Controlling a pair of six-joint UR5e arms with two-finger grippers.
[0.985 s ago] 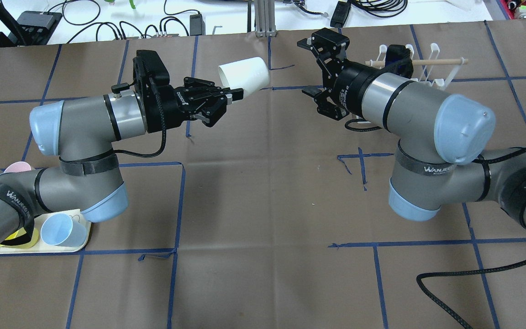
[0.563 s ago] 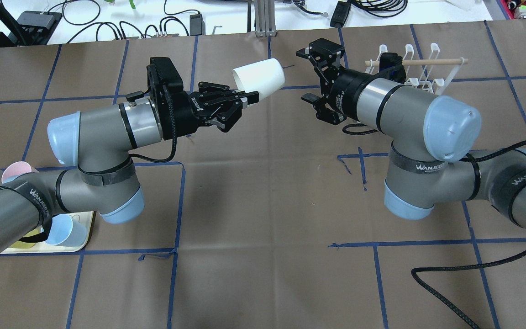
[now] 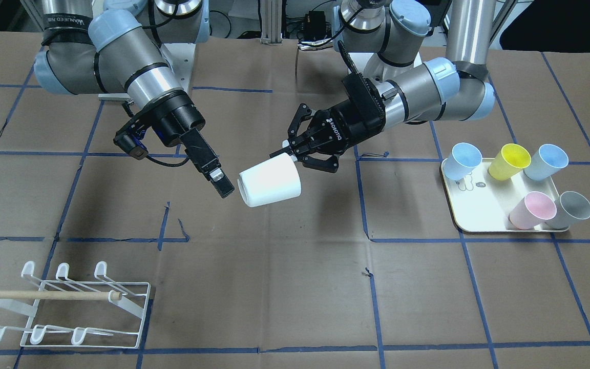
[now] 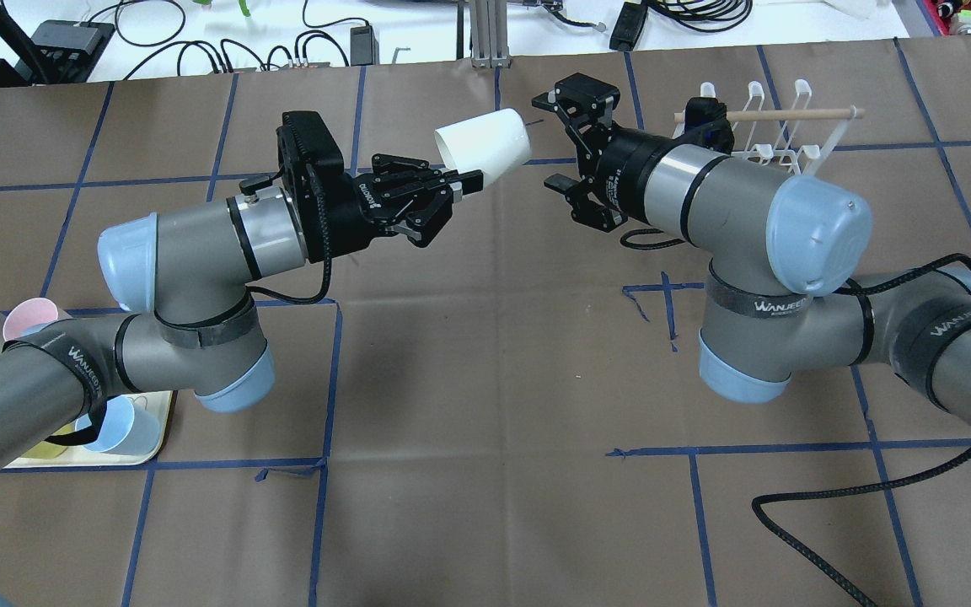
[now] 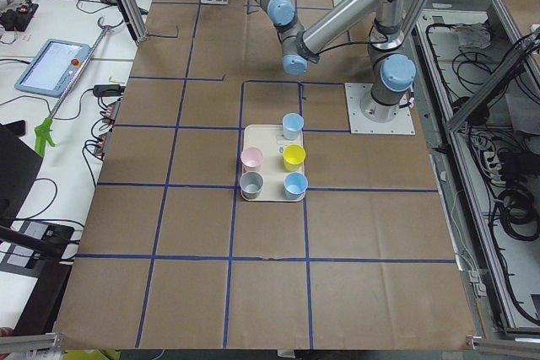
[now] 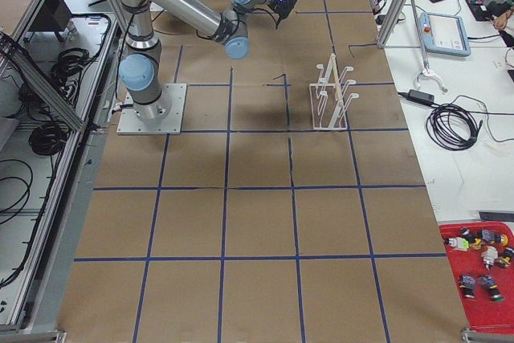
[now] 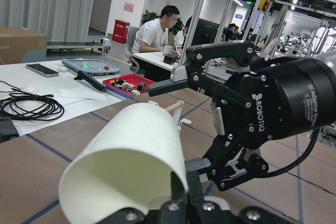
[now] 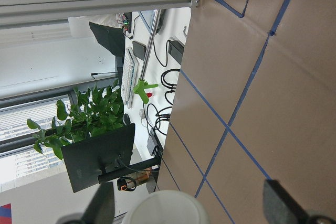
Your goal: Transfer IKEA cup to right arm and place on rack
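Note:
A white IKEA cup (image 4: 485,147) hangs on its side in the air over the table's far middle. My left gripper (image 4: 467,179) is shut on its rim, also in the front view (image 3: 289,149). The cup's closed bottom points at the right arm (image 4: 730,202). The right gripper (image 4: 548,140) is open, with its jaws wide apart, just right of the cup and not touching it. In the right wrist view the cup (image 8: 165,208) sits low between the two fingers. The white wire rack (image 4: 780,126) with its wooden dowel stands behind the right arm, and it also shows in the front view (image 3: 69,307).
A cream tray (image 3: 459,220) with several coloured cups sits on my left side, partly under the left arm in the overhead view (image 4: 161,421). A black cable (image 4: 797,539) loops from the right arm above the table at the right front. Blue tape lines cross the brown table cover.
My left arm has carried the cup to the right, toward the right gripper. The right gripper has moved left toward the cup, still open.

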